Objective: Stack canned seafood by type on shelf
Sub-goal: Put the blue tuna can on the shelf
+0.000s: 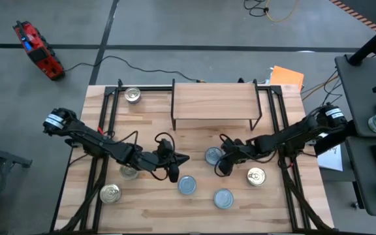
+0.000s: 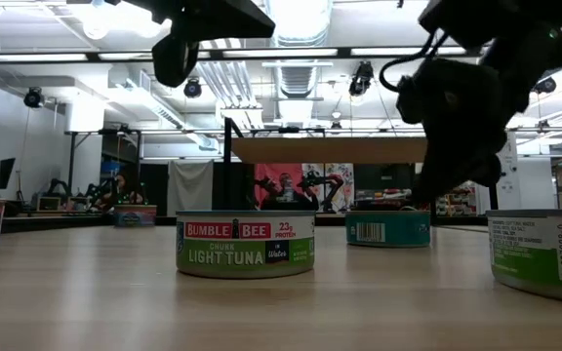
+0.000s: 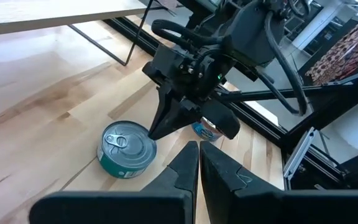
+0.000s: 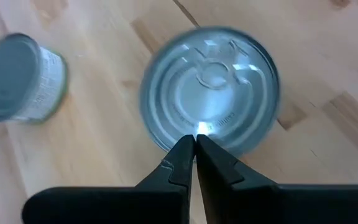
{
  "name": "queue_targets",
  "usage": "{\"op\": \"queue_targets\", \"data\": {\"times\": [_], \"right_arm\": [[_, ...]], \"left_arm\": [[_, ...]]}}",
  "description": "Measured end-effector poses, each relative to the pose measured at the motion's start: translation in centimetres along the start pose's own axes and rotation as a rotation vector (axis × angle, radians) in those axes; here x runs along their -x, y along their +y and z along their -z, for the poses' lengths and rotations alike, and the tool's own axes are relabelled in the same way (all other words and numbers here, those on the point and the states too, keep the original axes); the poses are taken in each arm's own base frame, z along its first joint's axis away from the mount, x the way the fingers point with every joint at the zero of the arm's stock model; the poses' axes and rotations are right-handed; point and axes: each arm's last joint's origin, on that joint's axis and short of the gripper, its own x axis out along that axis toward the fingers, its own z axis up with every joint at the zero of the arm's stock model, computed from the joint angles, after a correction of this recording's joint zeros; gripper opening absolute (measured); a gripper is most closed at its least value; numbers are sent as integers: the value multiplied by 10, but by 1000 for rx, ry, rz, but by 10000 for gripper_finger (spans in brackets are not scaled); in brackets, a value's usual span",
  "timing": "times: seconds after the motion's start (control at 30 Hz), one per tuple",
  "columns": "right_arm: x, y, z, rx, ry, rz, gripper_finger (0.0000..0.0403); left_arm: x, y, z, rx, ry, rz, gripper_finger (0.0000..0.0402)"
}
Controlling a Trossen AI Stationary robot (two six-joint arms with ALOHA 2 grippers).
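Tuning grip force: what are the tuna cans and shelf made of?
Tuna cans: metal apparently, shiny ringed pull-tab lids, glossy printed paper-like labels. Shelf: pale wood-grain plank top, matte, on thin black legs, probably metal.

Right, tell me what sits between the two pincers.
A blue-topped tin, by the high view: the left pincer and right pincer flank that gap, with the tin beside the right one.

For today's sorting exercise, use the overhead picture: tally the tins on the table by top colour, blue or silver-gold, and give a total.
Blue tops: 3, at
Silver-gold tops: 4, at
Total: 7 tins, none on the shelf
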Motion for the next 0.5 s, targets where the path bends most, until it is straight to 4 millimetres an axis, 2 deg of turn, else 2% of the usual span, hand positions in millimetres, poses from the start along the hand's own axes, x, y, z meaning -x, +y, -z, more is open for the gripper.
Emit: {"op": "queue_targets", "data": {"times": [0.5], "right_arm": [[-5,7,19,24,7,42,13]], "left_arm": [[0,0,0,4,1,-1,0]]}}
